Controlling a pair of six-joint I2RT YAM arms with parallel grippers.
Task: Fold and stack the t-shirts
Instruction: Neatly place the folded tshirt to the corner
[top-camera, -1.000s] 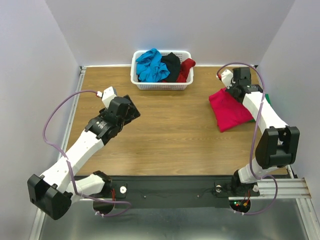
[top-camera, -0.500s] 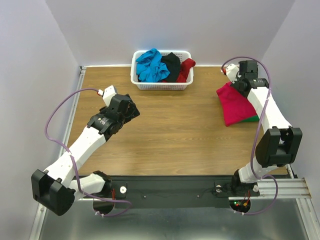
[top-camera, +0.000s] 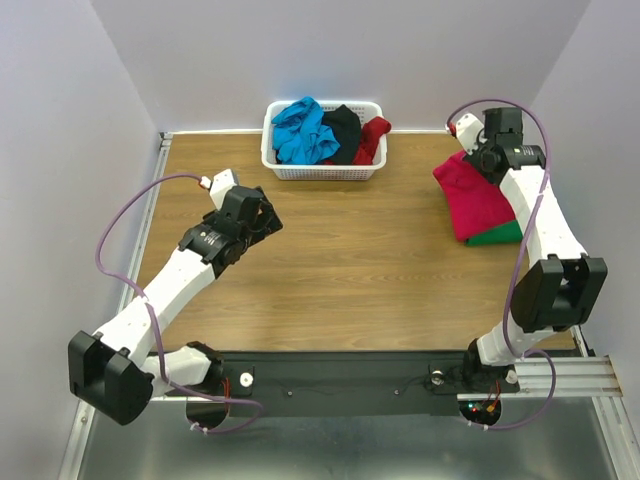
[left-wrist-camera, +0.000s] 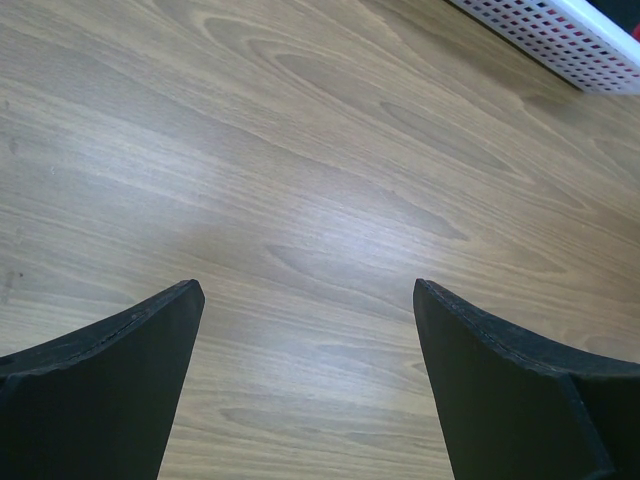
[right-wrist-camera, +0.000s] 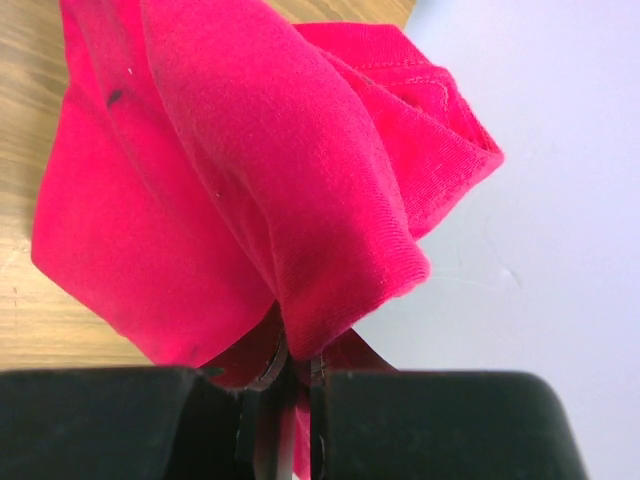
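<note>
Right hand (right-wrist-camera: 290, 375) tight on pink-red t-shirt (right-wrist-camera: 200, 180), arm (top-camera: 530, 215) outstretched far right.

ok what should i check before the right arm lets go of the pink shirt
1. right tool shut on pink-red t-shirt: ok
2. pink-red t-shirt over green t-shirt: ok, green shows at near edge
3. pink-red t-shirt lying flat: not ok, bunched at the grip
4. stack inside table edge: cannot tell
5. left tool open and empty: ok
6. white basket emptied: not ok, blue t-shirt, black t-shirt, dark red t-shirt inside
</note>
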